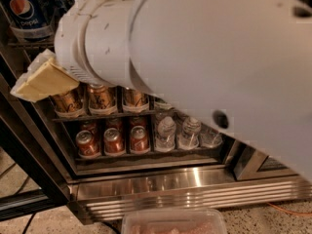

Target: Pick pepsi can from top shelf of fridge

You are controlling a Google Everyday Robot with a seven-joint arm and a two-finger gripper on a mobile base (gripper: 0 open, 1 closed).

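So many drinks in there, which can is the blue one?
The pepsi can at upper left, just above the gripper. The gold cans and red cans sit on racks lower down.

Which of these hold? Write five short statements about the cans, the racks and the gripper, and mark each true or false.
1. The gripper sits at the left of the view, lower than the pepsi can. True.
2. Water bottles stand right of the red cans on the lowest rack. True.
3. The pepsi can stands on the lowest rack. False: it stands at the upper left, above the gold cans.
4. The gripper holds the pepsi can. False: the can stands apart from the gripper.
5. The arm blocks none of the racks. False: it hides most of the upper ones.
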